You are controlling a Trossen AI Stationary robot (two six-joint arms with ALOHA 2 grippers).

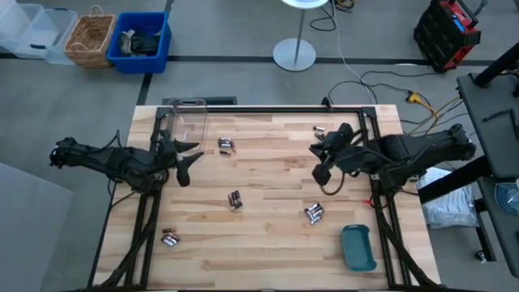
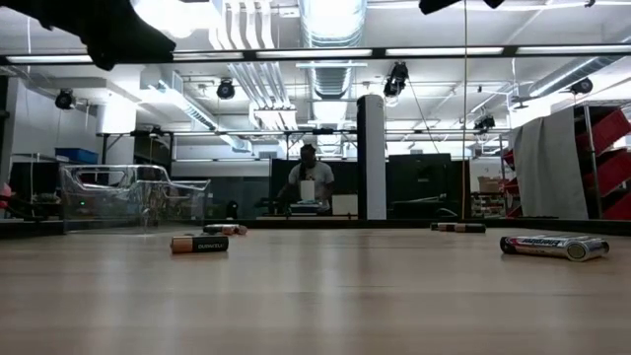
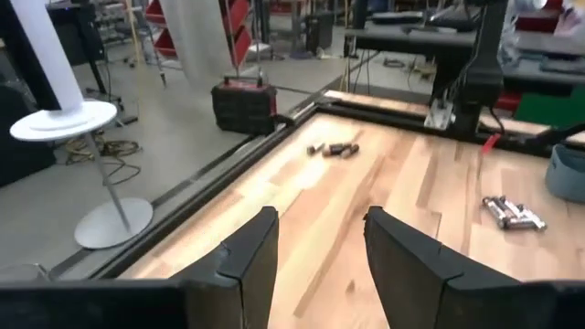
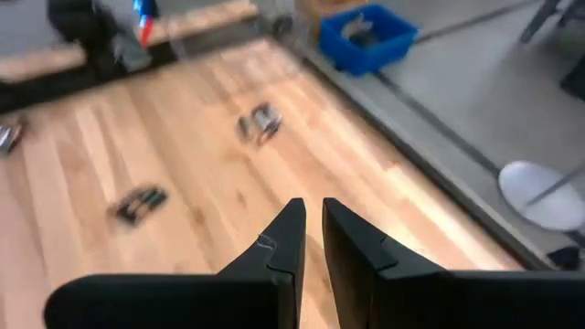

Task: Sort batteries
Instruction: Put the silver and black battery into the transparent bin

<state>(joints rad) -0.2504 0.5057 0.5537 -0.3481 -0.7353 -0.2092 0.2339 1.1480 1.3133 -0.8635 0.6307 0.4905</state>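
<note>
Nothing sorted yet imo. The batteries sit loose on the table (image 1: pixel 268 243) in small clumps: one near the clear box (image 1: pixel 225 145), one mid-table (image 1: pixel 235 200), one front-left (image 1: pixel 169 238), one just beside the teal tray (image 1: pixel 314 212), one at the far right edge (image 1: pixel 319 130).

Left gripper (image 1: pixel 188 157) hangs near the clear plastic box (image 1: pixel 188 122), fingers spread, nothing in them. Right gripper (image 1: pixel 323 161) is above the right side, fingers almost together w/ a thin gap, also empty.

Main risk: cells are tiny, round and touching each other, so a grab could nudge neighbours and send them rolling, maybe off the edge. Teal tray (image 1: pixel 358 247) is at the front right, away from most clumps. The table's black frame (image 1: pixel 268 108) may block the far-edge clump. A person (image 2: pixel 309 177) is well behind the table.
</note>
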